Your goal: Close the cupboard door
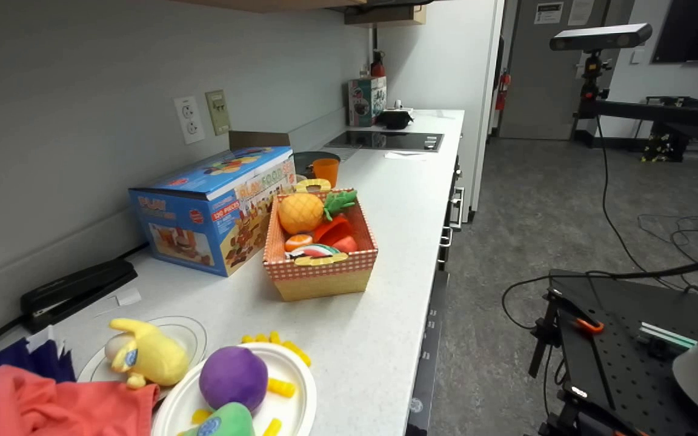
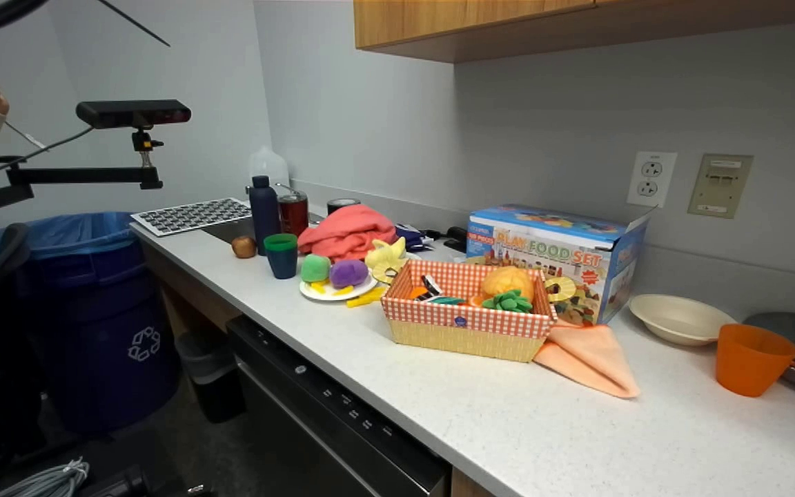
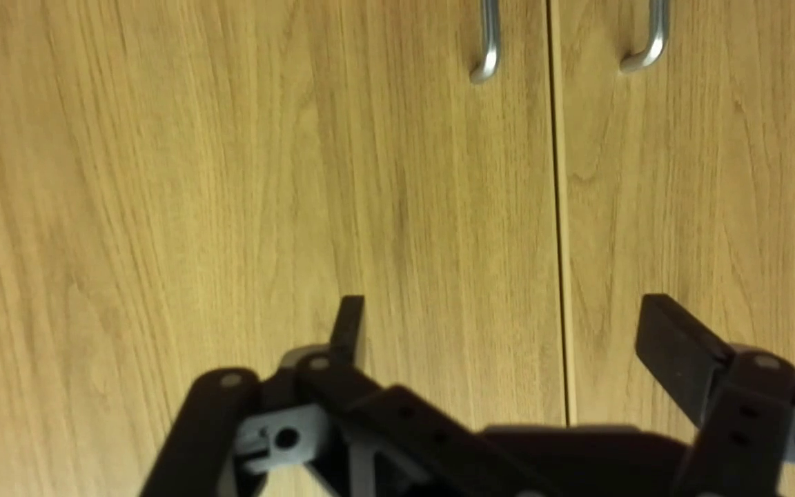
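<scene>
In the wrist view, the cupboard door (image 3: pixel 232 207), probably the left-hand one, looks nearly shut. In front of its right edge stands the gripper (image 3: pixel 501 304), wide and empty, perhaps placed to push; contact is unclear. Rightward is a matching door (image 3: pixel 735 172). Neither shows writing; in both exterior views, a box (image 2: pixel 556 252) on the worktop (image 2: pixel 646 442) reads "PLAY FOOD SET".

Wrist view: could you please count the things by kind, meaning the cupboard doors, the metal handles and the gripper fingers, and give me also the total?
Cupboard doors, each partly in view: 2
Metal handles, each cut off at the top edge: 2
Gripper fingers: 2
Total: 6
</scene>
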Tool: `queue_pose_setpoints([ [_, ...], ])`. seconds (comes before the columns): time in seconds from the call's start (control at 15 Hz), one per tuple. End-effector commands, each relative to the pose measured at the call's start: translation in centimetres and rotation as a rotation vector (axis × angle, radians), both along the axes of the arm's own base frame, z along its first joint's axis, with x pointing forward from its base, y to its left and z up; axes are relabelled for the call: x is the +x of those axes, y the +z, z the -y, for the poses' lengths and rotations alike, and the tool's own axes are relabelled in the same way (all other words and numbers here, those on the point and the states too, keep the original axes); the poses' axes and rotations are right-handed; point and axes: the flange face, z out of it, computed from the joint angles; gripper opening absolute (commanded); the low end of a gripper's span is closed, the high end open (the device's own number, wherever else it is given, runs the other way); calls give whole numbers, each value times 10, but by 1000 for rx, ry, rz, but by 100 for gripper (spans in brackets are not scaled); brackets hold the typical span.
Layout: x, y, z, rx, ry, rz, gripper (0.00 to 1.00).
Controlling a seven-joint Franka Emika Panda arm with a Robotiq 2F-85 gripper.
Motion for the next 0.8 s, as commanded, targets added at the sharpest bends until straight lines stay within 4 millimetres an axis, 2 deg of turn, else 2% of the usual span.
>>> queue_pose_setpoints([
  [0.0,1,5,1,14,7,14,100],
  [0.73,0,1,1,3,-2,0,100],
])
